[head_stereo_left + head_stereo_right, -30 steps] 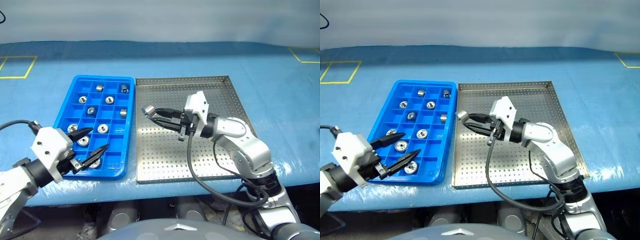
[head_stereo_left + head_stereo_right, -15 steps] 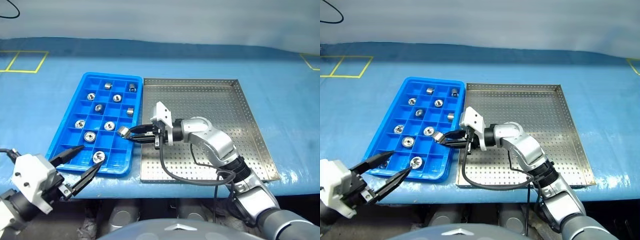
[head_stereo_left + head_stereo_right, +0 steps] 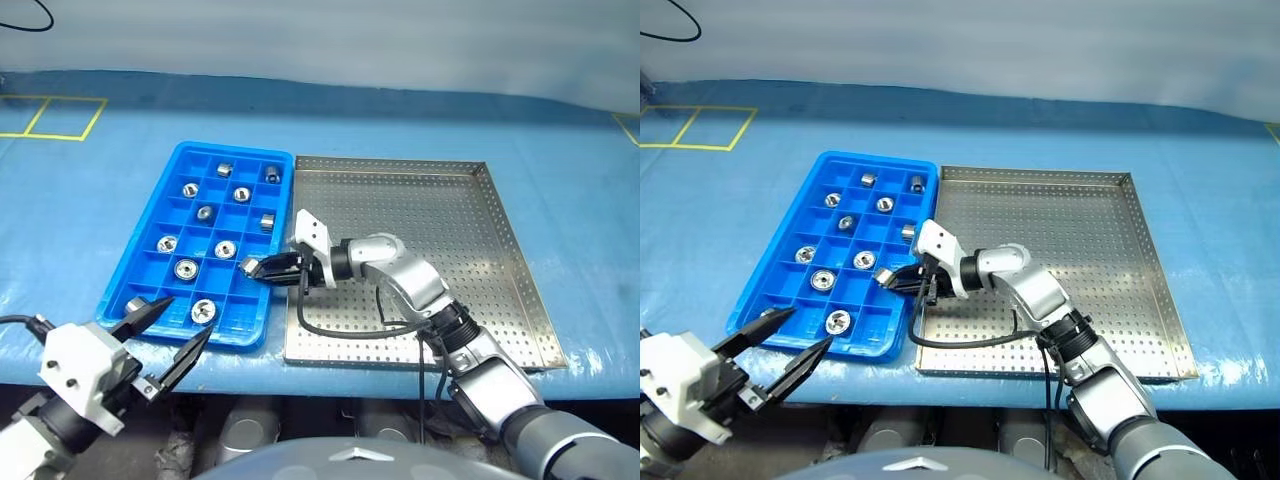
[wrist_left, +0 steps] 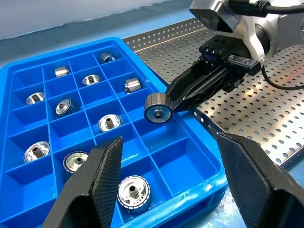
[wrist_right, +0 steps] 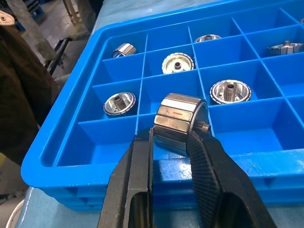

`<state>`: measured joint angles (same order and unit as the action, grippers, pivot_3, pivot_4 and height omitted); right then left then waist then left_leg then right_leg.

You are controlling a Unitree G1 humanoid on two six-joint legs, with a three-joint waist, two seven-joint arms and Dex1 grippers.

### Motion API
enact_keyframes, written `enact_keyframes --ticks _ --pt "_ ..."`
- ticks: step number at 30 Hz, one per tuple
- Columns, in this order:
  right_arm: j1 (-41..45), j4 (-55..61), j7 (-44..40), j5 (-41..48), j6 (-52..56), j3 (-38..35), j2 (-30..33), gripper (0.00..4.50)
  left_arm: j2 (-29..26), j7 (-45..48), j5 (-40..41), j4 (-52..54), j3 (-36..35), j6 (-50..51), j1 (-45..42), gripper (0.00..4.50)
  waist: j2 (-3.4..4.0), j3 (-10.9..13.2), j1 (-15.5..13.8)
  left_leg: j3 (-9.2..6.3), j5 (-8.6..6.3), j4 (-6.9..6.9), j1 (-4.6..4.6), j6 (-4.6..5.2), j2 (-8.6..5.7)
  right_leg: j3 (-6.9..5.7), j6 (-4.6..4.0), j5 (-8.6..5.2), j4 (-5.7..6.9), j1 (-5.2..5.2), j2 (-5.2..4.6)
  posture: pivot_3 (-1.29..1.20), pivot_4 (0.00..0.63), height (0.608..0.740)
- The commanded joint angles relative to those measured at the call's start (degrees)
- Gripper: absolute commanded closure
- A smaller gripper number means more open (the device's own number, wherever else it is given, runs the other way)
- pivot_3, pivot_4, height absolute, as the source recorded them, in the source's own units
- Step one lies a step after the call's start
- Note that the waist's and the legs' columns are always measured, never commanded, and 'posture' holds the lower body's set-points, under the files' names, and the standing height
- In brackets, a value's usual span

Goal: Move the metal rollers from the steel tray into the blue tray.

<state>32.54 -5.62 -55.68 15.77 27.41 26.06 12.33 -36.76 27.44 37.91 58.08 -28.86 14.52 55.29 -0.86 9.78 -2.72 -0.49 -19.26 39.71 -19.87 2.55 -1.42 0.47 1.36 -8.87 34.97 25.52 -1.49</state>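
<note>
The blue tray (image 3: 236,151) lies left of the steel tray (image 3: 450,230), and several metal rollers (image 3: 186,269) sit one to a compartment in it. My right gripper (image 3: 256,268) reaches leftward across the steel tray's left rim and is shut on one roller (image 5: 178,122). That roller (image 4: 157,108) hangs just above the blue tray's right-hand column, over a compartment toward the near end. My left gripper (image 3: 181,322) stands open at the blue tray's near edge, holding nothing, its fingertips (image 4: 109,156) spread over the nearest row.
Both trays rest on a blue table cover (image 3: 80,220) with yellow tape marks (image 3: 60,115) at the far left. A black cable (image 3: 340,330) from my right arm loops over the steel tray's near left part. The table's front edge runs beneath my left gripper.
My right gripper carried the roller left and down, from above the steel tray to over the blue tray's right column. My left gripper drew back toward the near edge. The camera view also shifted.
</note>
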Motion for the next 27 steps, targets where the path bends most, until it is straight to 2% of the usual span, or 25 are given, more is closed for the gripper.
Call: enact_keyframes --ticks 1,6,13,16,19,23,27 --pt "0.68 0.36 -0.06 -0.97 -1.25 -0.58 -0.32 3.7 -0.66 -0.78 -0.62 1.92 -0.15 -1.07 -0.59 1.1 0.01 0.0 0.03 0.0 0.01 -0.01 0.0 -0.01 0.0 0.0 0.0 -0.01 0.0 0.0 0.0 0.22 0.15 0.74" --pt "-0.31 1.23 2.23 -1.11 -3.73 -2.91 -1.7 2.16 -1.01 -0.89 -0.47 1.92 -0.48 0.28 -2.12 1.04 0.01 0.0 0.1 -0.01 0.02 -0.02 0.01 -0.03 0.0 0.0 0.07 -0.05 0.0 -0.01 0.0 0.19 0.15 0.74" --pt "-1.75 5.96 4.74 0.46 -3.24 -6.99 -1.44 2.16 -2.16 -0.71 -0.62 1.02 1.68 4.33 -10.01 1.04 0.03 0.01 0.23 -0.04 0.03 -0.02 0.01 -0.05 -0.01 -0.03 0.01 -0.01 -0.01 -0.01 0.01 0.14 0.15 0.74" --pt "-4.26 10.08 8.12 1.21 -3.82 -11.17 -0.84 2.16 -3.1 -1.12 -0.77 -1.02 8.03 6.95 -19.47 1.04 0.06 0.01 0.31 -0.07 0.04 -0.03 0.01 -0.06 -0.03 -0.05 -0.05 0.04 -0.02 -0.03 0.01 0.08 0.15 0.74" --pt "-8.0 13.36 11.29 0.0 -8.27 -15.25 0.94 2.16 -2.46 -2.55 -3.32 -4.06 17.34 9.77 -31.48 1.04 0.1 -0.05 0.32 -0.11 0.05 -0.02 0.04 -0.08 -0.08 -0.07 -0.05 0.06 -0.01 -0.1 -0.01 0.03 0.15 0.74" --pt "-11.4 16.9 13.44 0.06 -7.69 -19.84 5.74 2.16 1.98 -2.78 -8.63 -10.98 25.98 7.53 -42.96 1.04 0.14 -0.09 1.66 -0.03 0.06 -0.02 0.05 -0.09 -0.09 0.0 -0.01 0.11 -0.01 -0.08 -0.03 -0.04 0.15 0.74" --pt "-15.08 19.48 14.38 0.23 -6.45 -23.33 11.01 2.16 4.97 -1.56 -14.83 -19.76 31.72 5.1 -51.14 1.04 0.19 -0.13 3.27 -0.01 0.05 -0.04 0.06 -0.08 -0.05 0.02 -0.03 0.11 0.02 -0.06 -0.02 -0.13 0.15 0.74"
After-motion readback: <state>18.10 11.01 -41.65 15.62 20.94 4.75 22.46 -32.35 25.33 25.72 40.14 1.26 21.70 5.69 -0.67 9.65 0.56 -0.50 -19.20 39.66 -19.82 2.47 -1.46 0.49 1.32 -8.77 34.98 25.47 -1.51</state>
